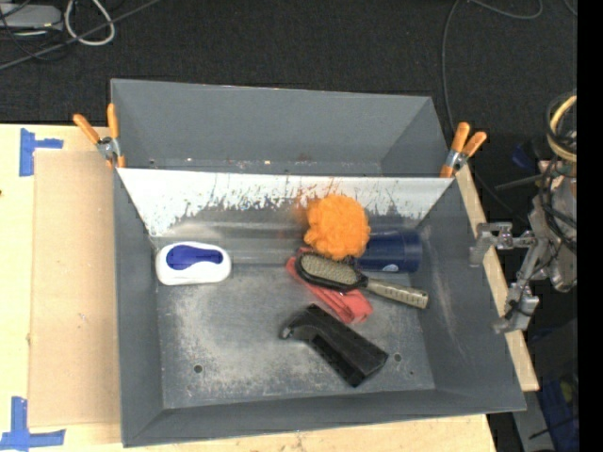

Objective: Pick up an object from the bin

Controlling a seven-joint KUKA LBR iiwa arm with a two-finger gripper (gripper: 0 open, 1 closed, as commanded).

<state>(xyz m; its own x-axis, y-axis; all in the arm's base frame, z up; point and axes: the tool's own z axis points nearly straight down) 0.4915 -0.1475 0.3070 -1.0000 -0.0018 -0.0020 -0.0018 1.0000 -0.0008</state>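
Hand (513, 295) outside bin (283, 130) right edge, heap (332, 271) central

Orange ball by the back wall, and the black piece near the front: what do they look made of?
Orange ball: soft yarn or fluffy fibre, judging by its fuzzy, lumpy outline; matte. Black piece: probably hard plastic, matte, with smooth flat faces and crisp edges.

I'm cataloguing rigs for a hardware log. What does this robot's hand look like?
The hand is bare silvery-grey metal, made of thin angular brackets and rods. Dark cables run behind it, and a yellowish cable loops above. I can read no markings.
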